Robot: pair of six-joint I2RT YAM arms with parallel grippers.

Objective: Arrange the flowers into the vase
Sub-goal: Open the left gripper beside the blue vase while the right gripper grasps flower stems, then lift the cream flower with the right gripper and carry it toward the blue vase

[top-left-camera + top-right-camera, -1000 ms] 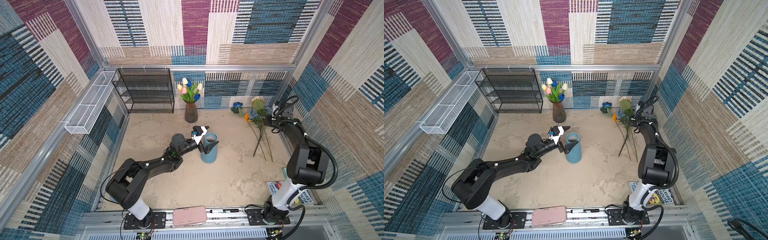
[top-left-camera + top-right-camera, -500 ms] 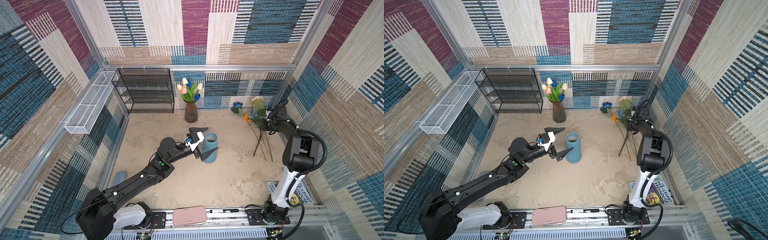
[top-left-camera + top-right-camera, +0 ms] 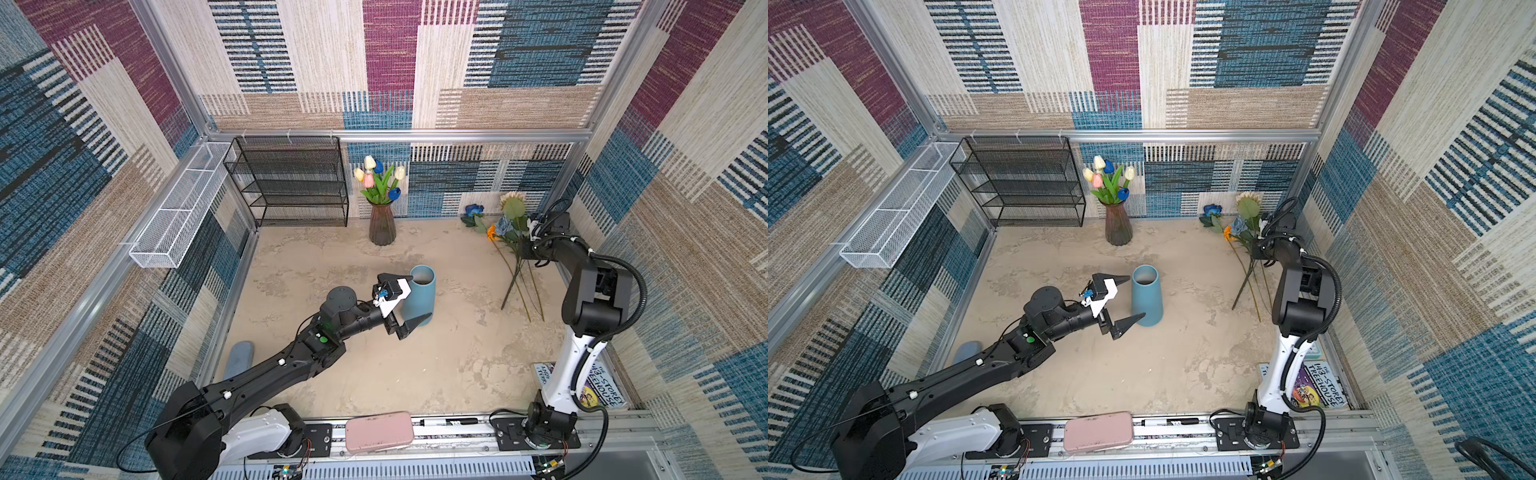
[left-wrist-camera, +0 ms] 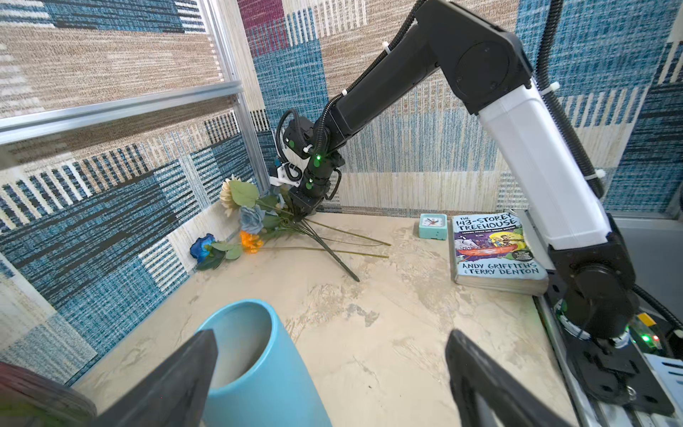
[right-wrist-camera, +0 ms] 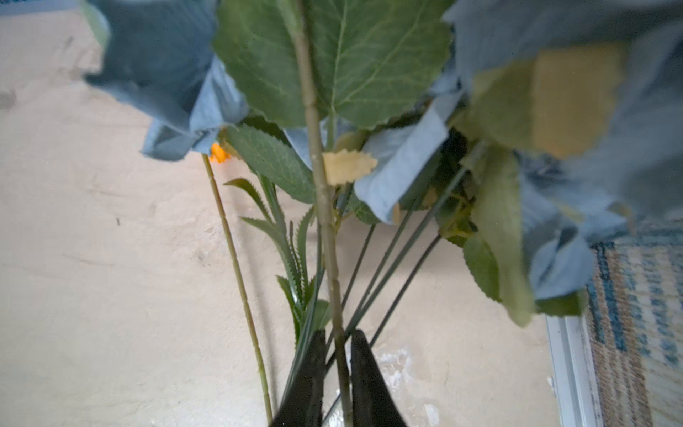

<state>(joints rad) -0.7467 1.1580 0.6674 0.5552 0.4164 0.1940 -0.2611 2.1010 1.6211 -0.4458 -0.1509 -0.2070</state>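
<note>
The blue vase (image 3: 420, 305) stands upright mid-table. My left gripper (image 3: 420, 297) is open, its jaws facing the vase from the left. In the left wrist view one finger overlaps the vase's (image 4: 266, 369) rim and nothing is held. Loose flowers (image 3: 505, 226) lie at the back right: cream sunflower (image 4: 231, 196), dusty-blue roses (image 4: 252, 218), orange bloom (image 4: 249, 240), blue rose (image 4: 201, 247). My right gripper (image 5: 338, 344) reaches down into this pile and is closing on the sunflower's thick green stem (image 5: 325, 207). Tulips (image 3: 376, 178) stand in a dark vase (image 3: 382, 226) at the back.
A black wire shelf (image 3: 291, 183) and a white mesh basket (image 3: 178, 208) line the back left. A book (image 4: 495, 251) and a teal clock (image 4: 432, 226) sit by the right arm's base. A pink case (image 3: 379, 430) lies on the front rail.
The right gripper's jaws have nearly closed on the stem as its arm came down. The left arm stretched out low and drew its open gripper slightly back from the blue vase.
</note>
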